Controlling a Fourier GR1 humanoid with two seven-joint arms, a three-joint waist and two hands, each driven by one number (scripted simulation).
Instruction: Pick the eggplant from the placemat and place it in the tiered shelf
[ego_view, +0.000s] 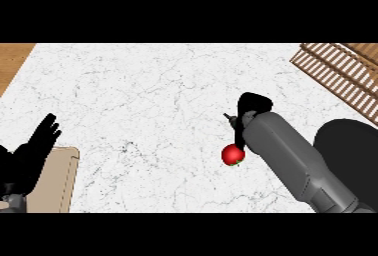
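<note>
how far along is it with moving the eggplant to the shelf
Nothing looks done: the slatted shelf at upper right shows nothing on it. No eggplant is visible; a red round item lies on the counter beside the right forearm. The right hand is above it, grip unclear. The left hand rests open at the tan placemat. Picking and placing remain.

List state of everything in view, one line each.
left hand: open, fingers up, resting at left edge over the placemat.
right hand: mid-counter, fingers hidden.
red object: beside right forearm; held or resting, can't tell.
placemat: flat.
tiered shelf: top right.
</note>
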